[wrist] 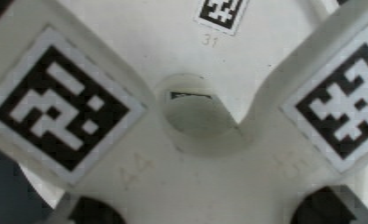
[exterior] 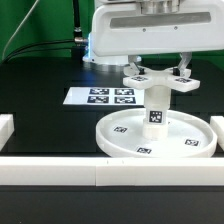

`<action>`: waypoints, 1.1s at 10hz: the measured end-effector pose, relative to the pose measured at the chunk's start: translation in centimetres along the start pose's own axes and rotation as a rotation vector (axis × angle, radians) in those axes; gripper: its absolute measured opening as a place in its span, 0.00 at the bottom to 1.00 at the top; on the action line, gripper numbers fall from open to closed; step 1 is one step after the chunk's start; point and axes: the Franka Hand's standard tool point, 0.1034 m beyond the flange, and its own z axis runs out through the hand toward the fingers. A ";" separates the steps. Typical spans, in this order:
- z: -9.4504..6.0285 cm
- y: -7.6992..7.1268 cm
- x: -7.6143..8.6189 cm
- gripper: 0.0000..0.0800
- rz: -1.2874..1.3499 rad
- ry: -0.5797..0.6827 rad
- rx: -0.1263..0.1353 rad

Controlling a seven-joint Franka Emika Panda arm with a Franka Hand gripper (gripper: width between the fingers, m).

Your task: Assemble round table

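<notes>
The large round disc (exterior: 112, 146) lies on the black table near the front. The short thick leg (exterior: 157, 113) stands upright on the disc's central hub. The cross-shaped piece (exterior: 160, 81) sits level on the leg's top end. My gripper (exterior: 160, 71) reaches down from above, with a finger on either side of the cross piece, shut on it. In the wrist view the cross-shaped piece (wrist: 181, 160) fills the picture, with its tagged arms and central socket. The dark fingertips (wrist: 96, 212) show at the edge on either side of my gripper (wrist: 213, 212).
The marker board (exterior: 103, 97) lies flat behind the disc, toward the exterior view's left. White border bars run along the front (exterior: 90, 172), the left (exterior: 5, 128) and the right (exterior: 219, 124). The arm's white base (exterior: 110, 40) stands at the back.
</notes>
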 end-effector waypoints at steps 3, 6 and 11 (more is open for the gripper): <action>0.0 0.0 -0.1 0.56 0.338 -0.009 0.033; 0.1 0.1 0.0 0.56 0.612 -0.012 0.066; 0.0 0.1 0.2 0.56 0.916 -0.016 0.080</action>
